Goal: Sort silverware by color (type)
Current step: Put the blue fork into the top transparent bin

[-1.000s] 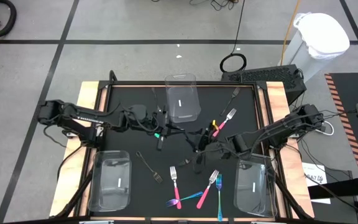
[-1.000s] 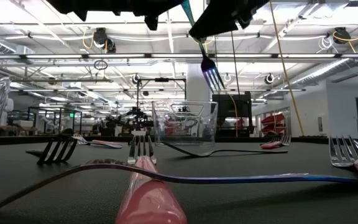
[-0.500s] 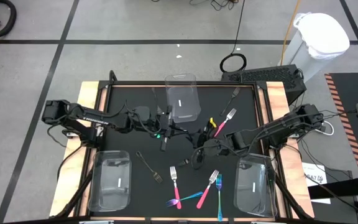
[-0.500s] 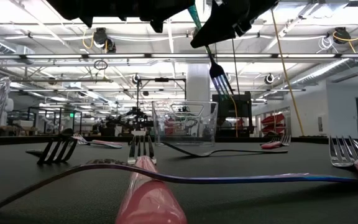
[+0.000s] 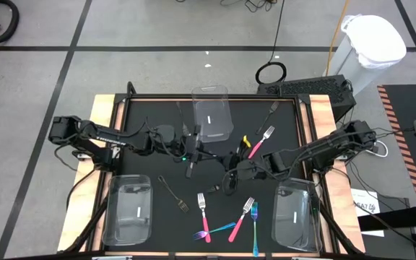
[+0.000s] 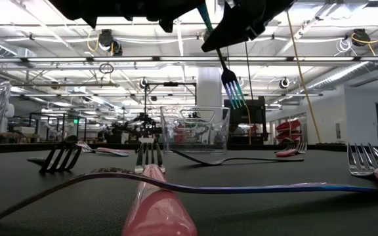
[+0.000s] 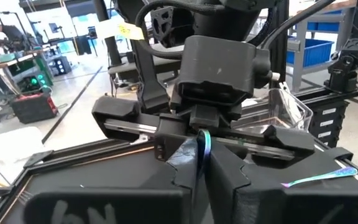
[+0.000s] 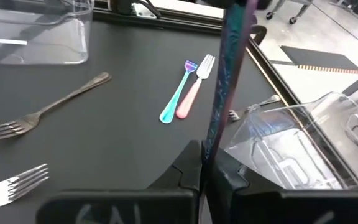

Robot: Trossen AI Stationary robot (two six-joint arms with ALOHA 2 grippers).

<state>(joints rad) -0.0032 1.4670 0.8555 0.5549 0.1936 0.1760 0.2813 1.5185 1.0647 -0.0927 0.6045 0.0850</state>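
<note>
Left gripper [image 7: 202,163]: raised above the table [image 5: 143,123] just off centre toward 10 o'clock. Its arm reaches in over the 9 o'clock edge. The jaws are pinched narrow on the thin edge of the teal-handled fork [image 7: 202,144].

Right gripper [image 8: 202,165]: raised just off centre toward 3 o'clock. Its arm comes in over the 3 o'clock edge. The jaws are closed tight on the same fork's handle, which runs straight out ahead of them.

Teal-handled fork: held aloft between the two grippers, clear of the table. In the low view it slants down with its tines lowest and free.

Far bin [image 5: 211,119]: at 12 o'clock against the far edge, just beyond the left gripper.

Near-left bin [image 5: 128,209]: at 8 o'clock, along the left edge.

Near-right bin [image 5: 295,213]: at 4 o'clock, along the right edge, with the right arm passing over its far end.

Loose silverware, far side: a pink-handled fork [image 5: 260,140] and a dark fork [image 5: 270,113] lie at 1 o'clock, near the far bin.

Loose silverware, near side: a dark fork [image 5: 172,193] lies at 7 o'clock. A second pink-handled fork [image 5: 204,215] lies at 6 o'clock. A crossed pink and teal pair [image 5: 245,219] lies at 5 o'clock, between the two near bins.

Open room: bare table shows at the 11 o'clock corner, and a narrower strip beside the far bin at 2 o'clock. The gap between the near bins is crowded.
</note>
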